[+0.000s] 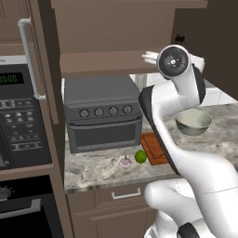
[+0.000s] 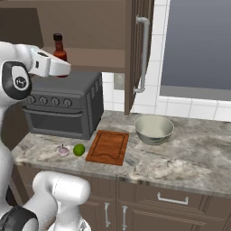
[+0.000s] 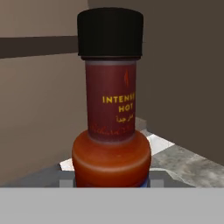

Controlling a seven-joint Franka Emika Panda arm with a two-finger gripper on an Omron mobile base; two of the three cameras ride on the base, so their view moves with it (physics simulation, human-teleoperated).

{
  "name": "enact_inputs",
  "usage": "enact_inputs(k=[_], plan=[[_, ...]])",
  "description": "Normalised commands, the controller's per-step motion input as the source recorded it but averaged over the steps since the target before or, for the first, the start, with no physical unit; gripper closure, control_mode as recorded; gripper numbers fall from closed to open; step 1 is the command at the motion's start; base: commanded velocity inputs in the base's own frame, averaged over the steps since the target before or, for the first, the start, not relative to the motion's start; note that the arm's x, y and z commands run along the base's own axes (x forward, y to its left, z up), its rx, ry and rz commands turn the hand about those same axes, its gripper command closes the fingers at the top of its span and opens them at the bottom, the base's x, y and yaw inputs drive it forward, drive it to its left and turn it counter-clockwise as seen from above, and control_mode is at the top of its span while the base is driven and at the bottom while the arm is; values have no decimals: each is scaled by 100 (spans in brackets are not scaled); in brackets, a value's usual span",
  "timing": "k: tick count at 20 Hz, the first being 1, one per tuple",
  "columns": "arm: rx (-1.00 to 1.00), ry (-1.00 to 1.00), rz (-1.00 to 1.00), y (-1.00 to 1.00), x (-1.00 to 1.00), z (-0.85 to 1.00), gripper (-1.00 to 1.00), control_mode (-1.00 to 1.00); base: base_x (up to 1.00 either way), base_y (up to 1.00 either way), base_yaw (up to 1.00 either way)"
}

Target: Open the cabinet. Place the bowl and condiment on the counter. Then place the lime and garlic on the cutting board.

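Cabinet (image 2: 135, 49): both doors stand open; the right door's silver bar handle shows in the right base view.
Shelf (image 2: 97, 56): the inner shelf is empty.
Condiment (image 2: 59, 47): dark-red bottle with a black cap, held upright in front of the shelf, directly above the toaster oven; in the hand view it stands very close in front of the camera, label reading "INTENSE HOT".
End effector (image 2: 63, 68): raised to shelf level, at the base of the condiment. The fingertips are clamped on both sides of the bottle, holding it.
Bowl (image 2: 154, 128): pale grey-green, upright on the desk, right of the cutting board and apart from it.
Desk (image 2: 180, 158): speckled stone surface bearing the toaster oven, board, bowl, lime and garlic.
Cutting board (image 2: 108, 146): flat on the desk, in front of the toaster oven's right corner.
Lime (image 2: 79, 150): on the desk, just left of the board, apparently not touching it.
Garlic (image 2: 63, 150): on the desk, just left of the lime.
Toaster oven (image 2: 63, 108): dark grey, door shut, at the back of the desk.
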Motion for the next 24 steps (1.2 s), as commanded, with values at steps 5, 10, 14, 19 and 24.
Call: enact_inputs(k=[5, 10, 14, 19, 24], plan=[[0, 6, 11, -2, -58, -26, 100, -100, 0, 0, 0], [-1, 6, 17, -7, -36, -33, 100, -100, 0, 0, 0], [0, 8, 17, -17, -12, -32, 100, -100, 0, 0, 0], [0, 5, 16, -14, 0, -31, 100, -100, 0, 0, 0], [0, 0, 9, -6, 0, -49, 100, -100, 0, 0, 0]])
